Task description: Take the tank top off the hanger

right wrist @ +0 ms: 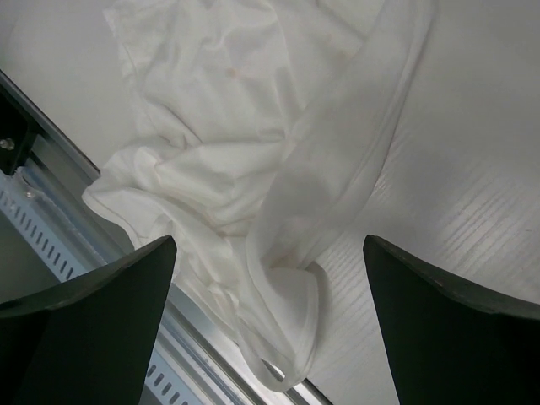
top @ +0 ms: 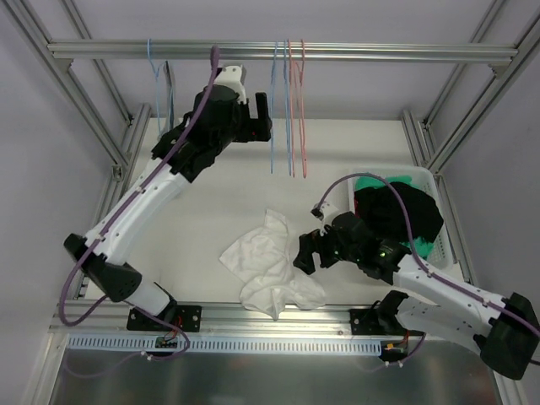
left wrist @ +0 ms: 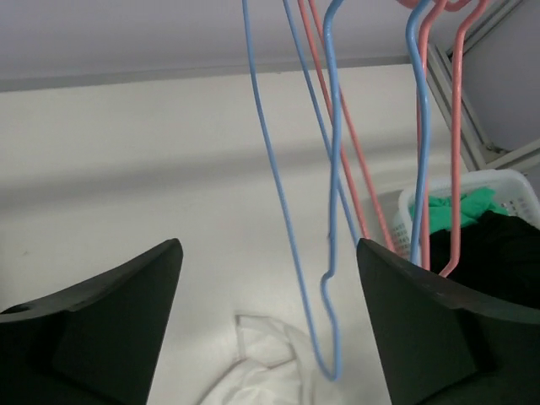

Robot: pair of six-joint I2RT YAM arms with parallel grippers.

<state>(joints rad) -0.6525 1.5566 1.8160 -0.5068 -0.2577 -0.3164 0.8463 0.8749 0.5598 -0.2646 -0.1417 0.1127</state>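
The white tank top (top: 268,266) lies crumpled on the table near the front edge, off any hanger. It fills the right wrist view (right wrist: 253,169), with a strap loop hanging over the front rail. My right gripper (top: 305,251) is open and empty, just right of and above the tank top. My left gripper (top: 263,114) is open and empty, raised beside the bare blue hanger (top: 275,110) and pink hangers (top: 297,110) on the top rail. In the left wrist view the blue hanger (left wrist: 287,219) hangs between the jaws, untouched.
A white basket (top: 426,181) at the right holds black and green clothes (top: 401,211). More blue hangers (top: 160,80) hang at the rail's left. The aluminium frame posts stand at both sides, and the front rail (top: 253,316) runs along the near edge.
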